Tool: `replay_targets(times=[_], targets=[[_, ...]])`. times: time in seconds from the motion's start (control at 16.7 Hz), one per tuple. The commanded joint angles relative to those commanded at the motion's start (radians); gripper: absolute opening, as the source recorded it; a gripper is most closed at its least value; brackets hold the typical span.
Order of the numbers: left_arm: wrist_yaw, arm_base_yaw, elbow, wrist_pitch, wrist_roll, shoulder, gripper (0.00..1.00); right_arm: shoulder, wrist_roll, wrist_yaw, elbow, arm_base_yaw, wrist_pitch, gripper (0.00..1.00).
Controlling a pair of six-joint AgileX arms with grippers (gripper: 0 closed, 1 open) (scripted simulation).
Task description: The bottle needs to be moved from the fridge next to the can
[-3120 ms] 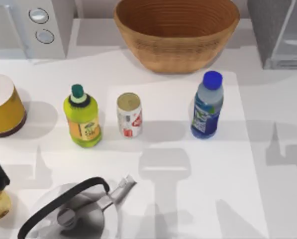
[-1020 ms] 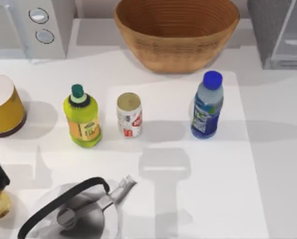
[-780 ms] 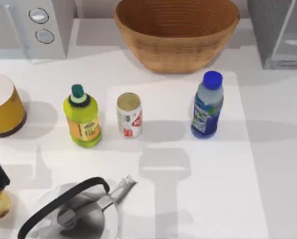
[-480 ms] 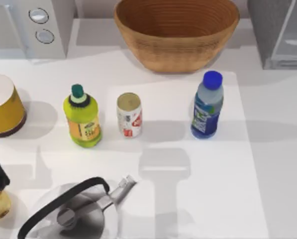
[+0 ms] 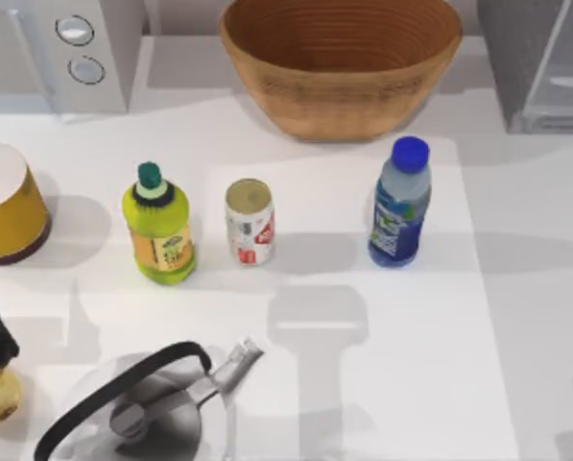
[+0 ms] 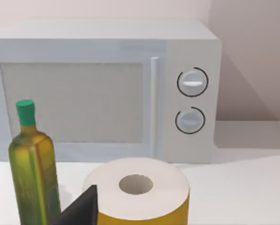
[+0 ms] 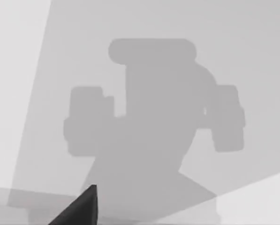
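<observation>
The bottle (image 5: pixel 398 206) is shown upright on the surface (image 5: pixel 516 317), blue cap uppermost, right of the can (image 5: pixel 250 222) and apart from it; neither hand's opening can be told.

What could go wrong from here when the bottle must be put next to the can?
The bottle stands upright on the table, apart from the can; tall and narrow, it may tip if gripped high. Beside the can, the yellow-green bottle and the kettle below crowd the left; approaching there could knock them.
</observation>
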Motion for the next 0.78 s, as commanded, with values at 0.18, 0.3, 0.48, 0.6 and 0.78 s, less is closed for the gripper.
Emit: replay_targets(times=[0.18,0.3,0.48,0.6,0.78], targets=[[0.0,0.0,0.0,0.0,0.0,0.0,1.0,0.327,-0.326,-0.143,0.109,-0.286,-0.029,1.0],[0.0,0.0,0.0,0.0,0.0,0.0,1.0,0.564,-0.562,-0.242,0.181,-0.486,-0.038,1.0],[0.0,0.0,0.0,0.0,0.0,0.0,1.0,0.913,-0.906,-0.386,0.279,-0.778,-0.032,1.0],[0.0,0.0,0.0,0.0,0.0,0.0,1.0,1.121,-1.112,-0.474,0.335,-0.956,-0.017,1.0],[0.0,0.0,0.0,0.0,0.0,0.0,1.0,1.369,-1.358,-0.587,0.401,-1.179,0.015,1.0]])
